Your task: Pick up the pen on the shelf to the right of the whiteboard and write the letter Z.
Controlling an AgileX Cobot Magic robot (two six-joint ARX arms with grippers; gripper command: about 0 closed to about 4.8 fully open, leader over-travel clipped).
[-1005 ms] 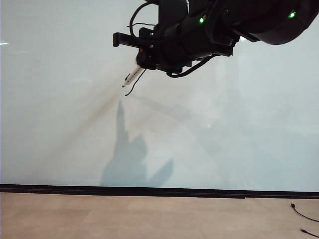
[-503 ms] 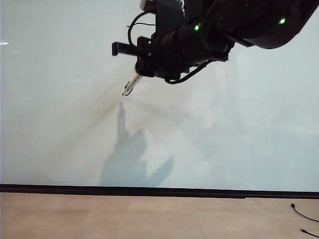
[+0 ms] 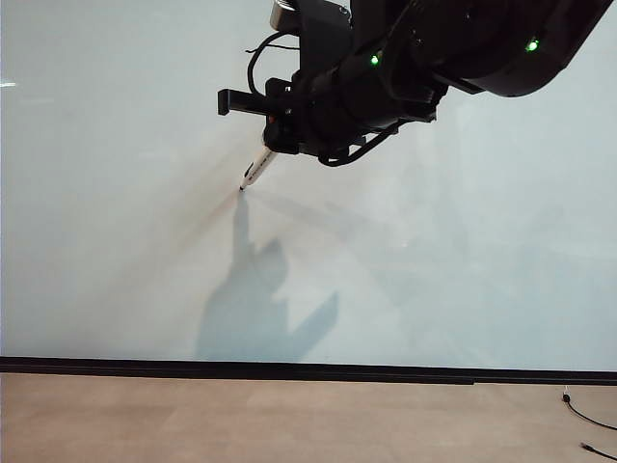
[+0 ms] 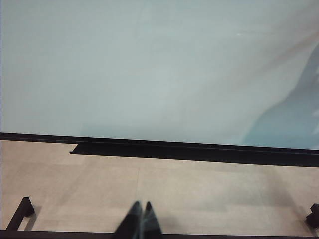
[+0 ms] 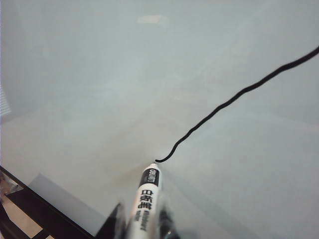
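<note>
Glossy pale whiteboard (image 3: 116, 241) fills the exterior view above a tan wooden surface (image 3: 289, 420). From one o'clock the right gripper (image 3: 275, 145) reaches in, clamped on the pen (image 3: 258, 168), whose dark tip meets the board at the end of a wavy black stroke (image 5: 234, 97). Down at six o'clock over the wood, the left gripper (image 4: 141, 208) has its fingers pressed together, holding nothing.
</note>
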